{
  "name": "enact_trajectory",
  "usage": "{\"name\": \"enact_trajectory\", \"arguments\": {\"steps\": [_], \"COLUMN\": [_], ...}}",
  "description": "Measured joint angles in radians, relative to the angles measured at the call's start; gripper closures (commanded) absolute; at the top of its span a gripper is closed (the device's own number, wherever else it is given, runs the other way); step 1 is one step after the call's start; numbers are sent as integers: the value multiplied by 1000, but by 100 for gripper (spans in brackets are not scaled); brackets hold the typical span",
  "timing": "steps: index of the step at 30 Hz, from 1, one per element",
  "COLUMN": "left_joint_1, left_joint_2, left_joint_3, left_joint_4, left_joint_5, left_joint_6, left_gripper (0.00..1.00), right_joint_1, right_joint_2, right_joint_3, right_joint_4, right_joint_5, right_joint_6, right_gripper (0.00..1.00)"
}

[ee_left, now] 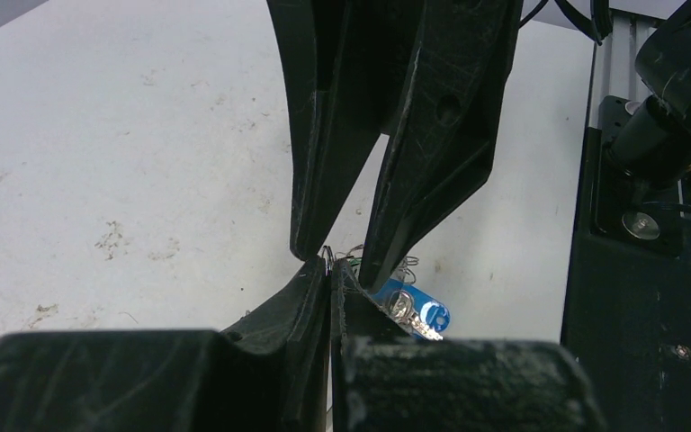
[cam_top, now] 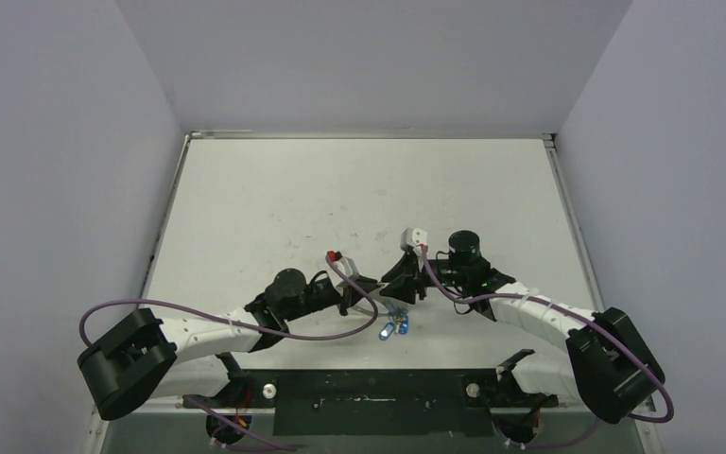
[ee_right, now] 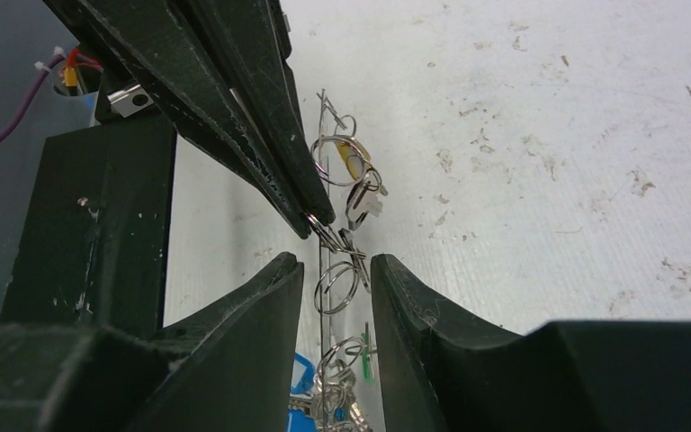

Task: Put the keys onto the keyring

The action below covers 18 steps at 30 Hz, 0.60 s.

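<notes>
We find the left gripper [ee_right: 318, 219] clenched on the keyring [ee_right: 322, 326], pinching the thin wire at its very tips. In our judgement this grip is meant to hold the loop steady and raised off the bench [cam_top: 359, 189], so the other arm can work along it. The keys [ee_left: 418, 313] hang bunched at the wire's lower end, blue heads showing, over the near centre of the bench. Whether they touch the bench we cannot tell. The right gripper [ee_right: 336, 263] meets the left tip to tip. Its jaws are released, one on each side of the wire and of a small split ring [ee_right: 335, 288], with nothing grasped. Both arms reach inward from their bases, forearms low, wrists converging just beyond the near edge.
</notes>
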Motion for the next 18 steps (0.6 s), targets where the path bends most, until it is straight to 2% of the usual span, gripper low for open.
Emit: {"name": "enact_trajectory", "arguments": {"steps": [6, 7, 11, 18], "left_joint_1": [0, 0, 0, -1], "left_joint_2": [-2, -2, -5, -14], "left_joint_3": [0, 0, 0, -11], "left_joint_4": [0, 0, -1, -5], "left_joint_5": [8, 8, 12, 17], "left_joint_6": [3, 3, 4, 6], "left_gripper": [100, 100, 100, 100], "right_joint_1": [18, 18, 22, 23], "right_joint_2": [19, 19, 19, 12], "right_joint_3": [10, 11, 14, 31], "right_joint_4": [5, 5, 8, -32], "right_joint_5": [-18, -18, -18, -13], "right_joint_6": [-27, -31, -48, -79], "right_gripper": [72, 76, 100, 100]}}
